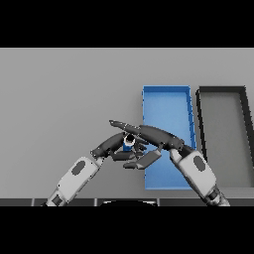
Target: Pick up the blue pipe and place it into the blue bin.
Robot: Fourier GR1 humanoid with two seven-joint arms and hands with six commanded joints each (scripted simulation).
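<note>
The blue pipe (128,141) is a small blue piece held above the grey table, just left of the blue bin (166,106). My left hand (112,144) comes in from the lower left, and its fingers curl round the pipe from the left and below. My right hand (158,137) reaches in from the lower right across the bin's left wall. Its fingers stretch straight over the top of the pipe and its thumb lies flat below. Most of the pipe is hidden between the two hands.
A dark grey bin (221,130) stands right beside the blue bin on its right. Bare grey table (64,99) spreads to the left and behind the hands.
</note>
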